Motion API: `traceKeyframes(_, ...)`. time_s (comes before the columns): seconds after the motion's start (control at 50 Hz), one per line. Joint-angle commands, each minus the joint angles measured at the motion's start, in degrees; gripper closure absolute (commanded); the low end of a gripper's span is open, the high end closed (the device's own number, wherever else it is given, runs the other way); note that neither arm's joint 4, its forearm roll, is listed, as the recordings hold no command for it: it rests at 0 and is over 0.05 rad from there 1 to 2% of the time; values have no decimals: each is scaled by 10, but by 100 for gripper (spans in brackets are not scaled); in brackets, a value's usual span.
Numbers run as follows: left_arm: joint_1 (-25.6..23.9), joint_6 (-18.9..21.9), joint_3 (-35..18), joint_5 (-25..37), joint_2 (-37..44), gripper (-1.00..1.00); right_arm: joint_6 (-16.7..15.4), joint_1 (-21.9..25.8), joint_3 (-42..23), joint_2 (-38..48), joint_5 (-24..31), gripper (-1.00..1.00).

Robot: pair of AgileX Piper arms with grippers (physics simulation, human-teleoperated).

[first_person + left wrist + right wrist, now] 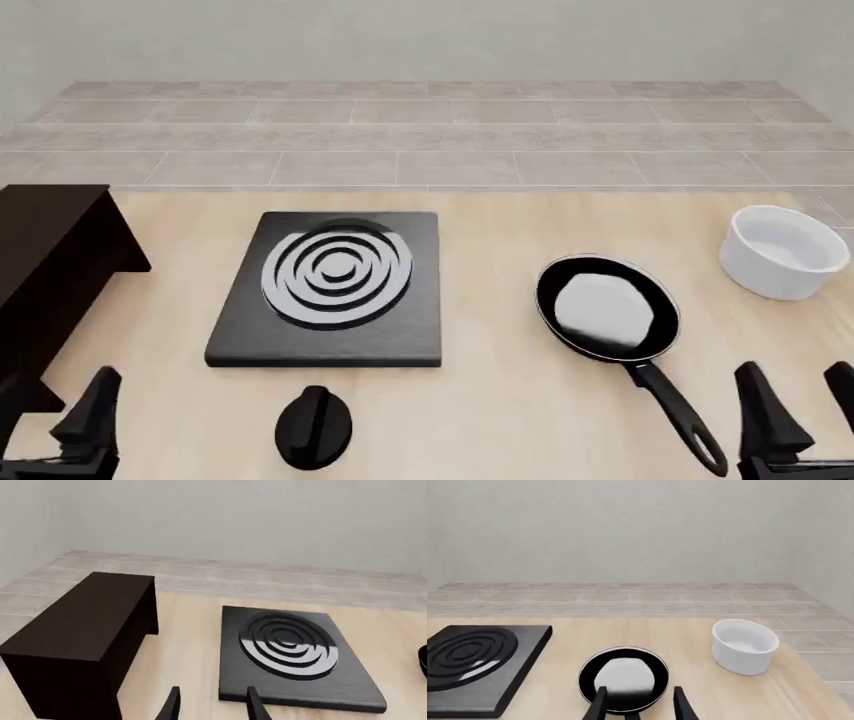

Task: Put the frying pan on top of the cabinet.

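Black frying pan [607,306] lies untouched ahead of the right gripper's [639,703] spread fingers.

Glossy frying pan [607,306], wooden cabinet [80,630]

No legible text, label, brand, number or sign was recorded in any of the three views. The frying pan [609,308], the cabinet [80,630], the stove plate [334,285], the white bowl [783,252] and the black knob [314,427] were all found plain and unmarked, the grey rings on the stove plate being a pattern only and not lettering. The wooden tabletop [534,400], the tiled floor [427,140] and the pale wall [640,530] were likewise noted as bearing no writing.
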Motion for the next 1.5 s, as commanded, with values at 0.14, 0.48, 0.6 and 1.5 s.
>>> traceKeyframes(0.14, -32, 34, -6, -21, -32, -100, -6, 3, -1, 1, -1, -100)
traceKeyframes(0.48, -85, 24, -31, -23, -4, -100, -9, 4, -1, 0, -2, -100)
traceKeyframes(0.6, -133, -9, -59, -70, 72, -100, -7, 4, -3, 1, -1, -100)
traceKeyframes(1.5, -472, -402, -265, -342, 656, -100, -9, 0, 1, 1, -5, -100)
